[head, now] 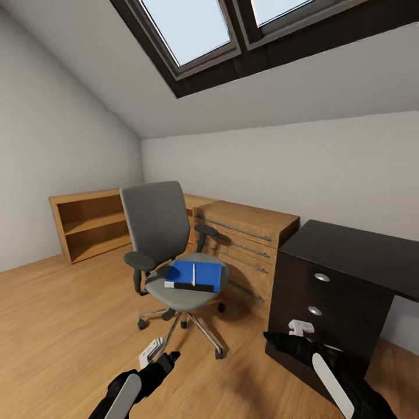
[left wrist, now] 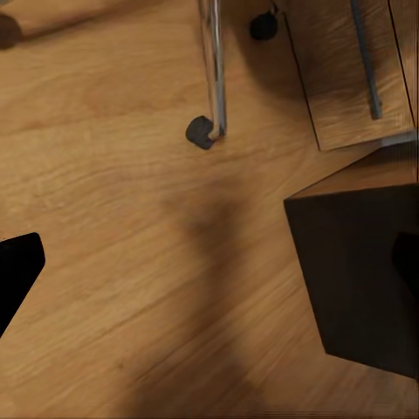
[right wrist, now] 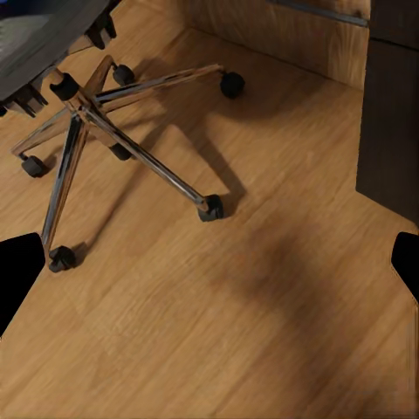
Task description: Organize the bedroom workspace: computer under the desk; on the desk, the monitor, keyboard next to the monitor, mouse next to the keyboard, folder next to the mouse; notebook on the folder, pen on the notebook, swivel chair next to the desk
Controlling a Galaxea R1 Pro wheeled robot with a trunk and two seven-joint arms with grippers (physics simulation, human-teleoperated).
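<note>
The grey swivel chair stands on the wooden floor in the middle of the room, left of the black desk. On its seat lies the blue folder, dark spine toward me, with the thin whitish pen resting on top. My left gripper hangs low in front of the chair's chrome base, open and empty. Near the desk's drawer unit, my right gripper is open and empty too. Dark fingertips sit wide apart at the wrist view's edges.
A light wooden dresser stands between the chair and the desk. A low wooden bookshelf lines the left wall. A chair caster rests on the floor close to the desk's corner. Sloped ceiling with skylights above.
</note>
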